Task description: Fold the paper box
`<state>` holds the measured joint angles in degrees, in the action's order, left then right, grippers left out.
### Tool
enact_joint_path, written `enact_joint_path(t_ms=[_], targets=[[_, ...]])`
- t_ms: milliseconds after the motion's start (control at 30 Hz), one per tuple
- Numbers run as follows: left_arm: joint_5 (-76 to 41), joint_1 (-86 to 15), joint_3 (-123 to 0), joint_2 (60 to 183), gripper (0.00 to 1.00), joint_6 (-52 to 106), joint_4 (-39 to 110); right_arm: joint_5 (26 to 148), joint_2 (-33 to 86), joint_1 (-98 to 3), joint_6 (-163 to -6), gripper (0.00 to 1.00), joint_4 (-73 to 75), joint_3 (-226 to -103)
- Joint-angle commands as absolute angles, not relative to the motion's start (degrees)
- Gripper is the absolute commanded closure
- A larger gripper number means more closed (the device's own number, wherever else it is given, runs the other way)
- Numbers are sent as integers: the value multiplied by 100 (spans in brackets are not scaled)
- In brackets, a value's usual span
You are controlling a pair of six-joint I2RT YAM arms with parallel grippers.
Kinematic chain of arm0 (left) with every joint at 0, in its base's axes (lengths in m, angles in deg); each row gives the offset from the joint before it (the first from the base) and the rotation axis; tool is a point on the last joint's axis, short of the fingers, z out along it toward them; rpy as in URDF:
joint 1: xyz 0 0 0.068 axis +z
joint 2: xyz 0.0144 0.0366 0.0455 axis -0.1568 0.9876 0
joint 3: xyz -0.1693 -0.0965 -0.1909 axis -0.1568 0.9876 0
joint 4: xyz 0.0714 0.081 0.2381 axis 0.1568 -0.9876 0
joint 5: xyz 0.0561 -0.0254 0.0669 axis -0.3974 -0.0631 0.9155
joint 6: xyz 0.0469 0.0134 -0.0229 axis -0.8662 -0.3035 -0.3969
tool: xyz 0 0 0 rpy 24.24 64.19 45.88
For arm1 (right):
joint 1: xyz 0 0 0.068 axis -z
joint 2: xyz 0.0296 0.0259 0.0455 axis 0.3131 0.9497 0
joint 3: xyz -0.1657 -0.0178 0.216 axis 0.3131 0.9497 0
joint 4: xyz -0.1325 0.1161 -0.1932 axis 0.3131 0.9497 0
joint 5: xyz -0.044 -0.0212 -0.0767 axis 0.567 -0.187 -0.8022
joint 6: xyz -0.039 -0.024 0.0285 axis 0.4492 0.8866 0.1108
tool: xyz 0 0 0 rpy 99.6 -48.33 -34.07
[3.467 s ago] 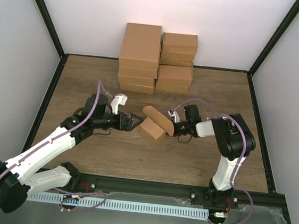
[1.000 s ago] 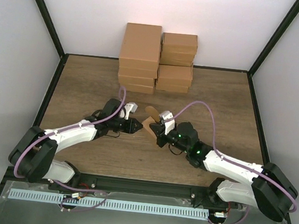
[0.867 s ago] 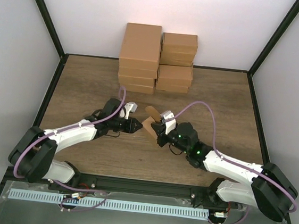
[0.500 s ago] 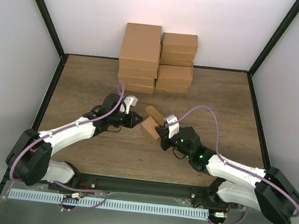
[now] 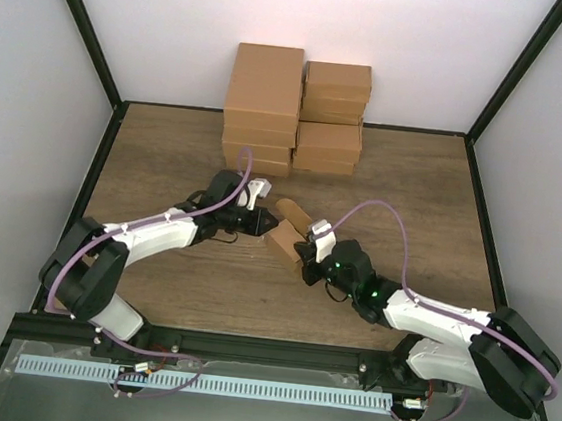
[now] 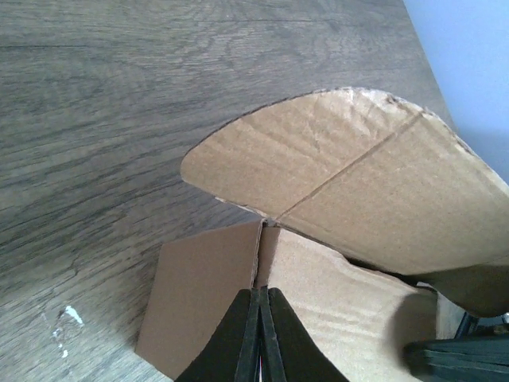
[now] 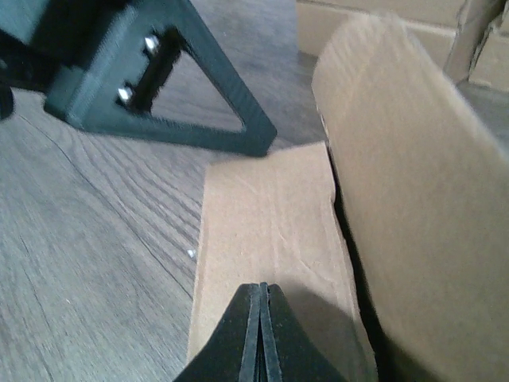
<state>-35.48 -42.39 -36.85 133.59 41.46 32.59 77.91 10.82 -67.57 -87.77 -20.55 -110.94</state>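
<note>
Open-lidded paper box [image 5: 284, 239] on wooden table [image 5: 167, 148], left gripper [image 5: 263, 223] clenched empty against its side, right gripper [image 5: 303, 257] likewise clenched, touching a flap

No readable text

We find no lettering, labels, brands or numbers on anything in these views.

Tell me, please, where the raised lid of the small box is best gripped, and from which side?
I'd grip the lid at its rounded free edge, coming from above: it stands tilted over the box with both faces exposed there.
</note>
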Motion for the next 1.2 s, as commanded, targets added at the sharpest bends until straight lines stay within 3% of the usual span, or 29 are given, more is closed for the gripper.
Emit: enact_joint_path(t_ms=[0, 300, 500, 800, 933, 1033, 1100, 1167], targets=[[-3773, -4239, -3740, 13598, 96, 4036, 3366, 7583, 1261, -6800, -8935, 99, -2100, -10830], [-3983, -4250, -3780, 13854, 96, 4125, 3418, 7466, 1167, -6799, -9033, 99, -1967, -10861], [-3822, -4250, -4026, 13525, 95, 4092, 3045, 7943, 731, -6795, -8830, 97, -1090, -11637], [-3345, -4230, -4361, 13077, 92, 3848, 2476, 8442, 770, -6786, -8891, 80, 523, -13212], [-3071, -4148, -4539, 13041, 89, 3650, 2161, 8406, 909, -6682, -9180, 65, 1415, -13795], [-2920, -4041, -4657, 13014, 85, 3479, 2042, 8613, 933, -6633, -9190, 48, 1985, -14067], [-2877, -3921, -4750, 13011, 80, 3411, 2025, 8966, 956, -6632, -9109, 43, 2214, -14145], [-2877, -3798, -4884, 13041, 69, 3326, 2033, 9322, 995, -6633, -9116, 40, 2447, -14192]])
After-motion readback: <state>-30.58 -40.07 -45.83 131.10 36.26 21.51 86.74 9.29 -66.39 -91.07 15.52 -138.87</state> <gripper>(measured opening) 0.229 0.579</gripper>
